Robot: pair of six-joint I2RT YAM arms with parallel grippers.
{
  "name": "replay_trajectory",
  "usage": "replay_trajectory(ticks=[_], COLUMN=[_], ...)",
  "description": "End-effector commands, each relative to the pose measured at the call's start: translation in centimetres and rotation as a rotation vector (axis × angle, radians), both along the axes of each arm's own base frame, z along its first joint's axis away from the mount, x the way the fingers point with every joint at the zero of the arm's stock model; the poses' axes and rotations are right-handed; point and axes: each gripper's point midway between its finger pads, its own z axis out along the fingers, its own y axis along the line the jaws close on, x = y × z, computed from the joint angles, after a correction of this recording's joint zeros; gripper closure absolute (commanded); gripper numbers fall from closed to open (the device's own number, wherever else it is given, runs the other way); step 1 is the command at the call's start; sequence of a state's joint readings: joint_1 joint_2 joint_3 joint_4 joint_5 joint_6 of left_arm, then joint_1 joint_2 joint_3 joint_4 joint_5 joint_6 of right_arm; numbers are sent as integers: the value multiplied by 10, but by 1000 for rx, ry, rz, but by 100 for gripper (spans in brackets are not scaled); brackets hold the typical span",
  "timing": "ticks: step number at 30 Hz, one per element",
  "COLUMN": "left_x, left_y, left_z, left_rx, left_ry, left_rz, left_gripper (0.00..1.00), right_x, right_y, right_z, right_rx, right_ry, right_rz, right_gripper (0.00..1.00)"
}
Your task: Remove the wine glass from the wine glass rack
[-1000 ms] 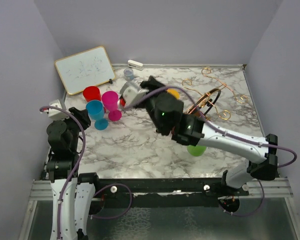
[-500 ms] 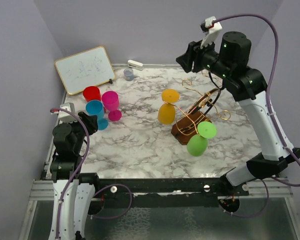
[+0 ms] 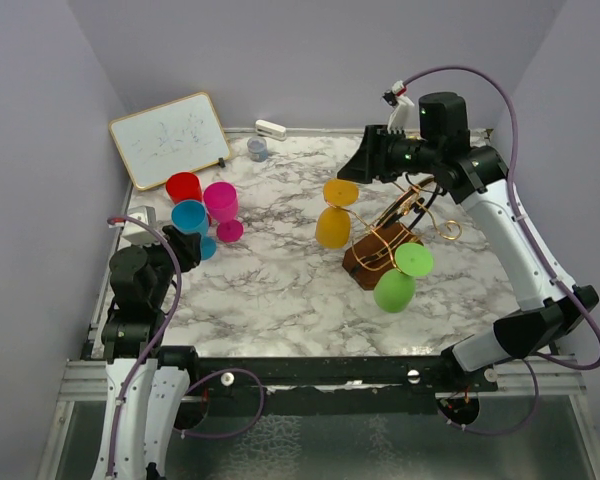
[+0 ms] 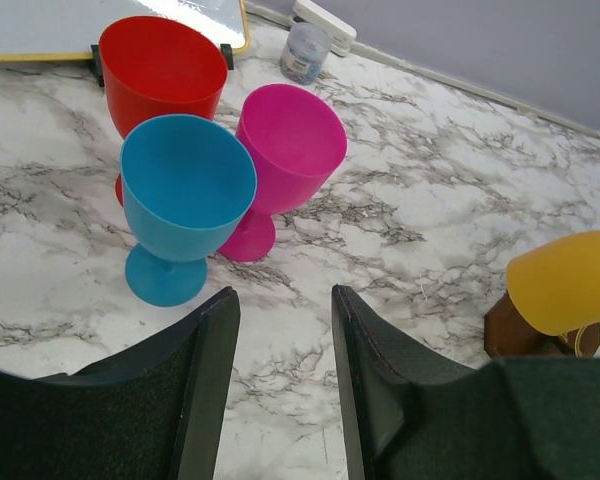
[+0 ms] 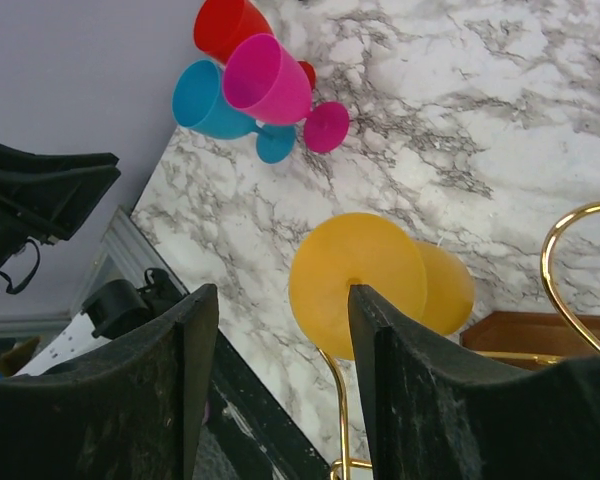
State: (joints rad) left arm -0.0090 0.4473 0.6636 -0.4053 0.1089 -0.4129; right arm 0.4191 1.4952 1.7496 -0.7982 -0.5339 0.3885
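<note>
I am arching my right arm high from its base at 5 o'clock, elbow out at the front right. I am pointing my right gripper [image 3: 368,163] [image 5: 280,300] down toward 8 o'clock, jaws spread wide around nothing. It is hovering over the foot of the yellow wine glass [image 3: 332,228] [image 5: 355,280] without touching it. That glass is hanging upside down at the 9 o'clock side of the wine glass rack [image 3: 368,260], which is standing right of the surface's [image 3: 280,290] middle. A green wine glass [image 3: 393,290] is hanging at the rack's 6 o'clock. My left arm is sitting folded at 8 o'clock, with my left gripper [image 3: 185,250] [image 4: 282,300] partly open, empty, and facing a blue goblet [image 4: 187,190].
</note>
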Motion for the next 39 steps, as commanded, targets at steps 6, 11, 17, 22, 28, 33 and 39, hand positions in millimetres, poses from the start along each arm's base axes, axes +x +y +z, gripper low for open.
replay_trajectory(ticks=[6,11,17,22,28,33,39], left_x=[0,0,1,0,0,0,0], left_y=[-9,-11,-12,-13,-14,-15,-16], left_z=[1,0,-1,-2,-2,-3,-3], left_rx=[-11,-14,-17,-19,-19,-19,-20], left_ry=[-12,-10,-6,-3,-4,-3,-3], left_rz=[-43,-48,-53,-58,-63,-66,-66], left_gripper=[56,56,56,56,56,56,56], right_x=[8,6,6,7,7,6,6], right_y=[-30,-30,-31,-29,-26,-18,-10], right_z=[-24,-32,-35,-42,-50,-51,-48], right_rx=[-92,-89,-84,-80,-62,-21,46], right_ry=[34,57,68,90,110,117,119], right_rz=[-152,-153,-168,-164,-162,-137,-127], right_gripper=[45,46,46,46,46,47,50])
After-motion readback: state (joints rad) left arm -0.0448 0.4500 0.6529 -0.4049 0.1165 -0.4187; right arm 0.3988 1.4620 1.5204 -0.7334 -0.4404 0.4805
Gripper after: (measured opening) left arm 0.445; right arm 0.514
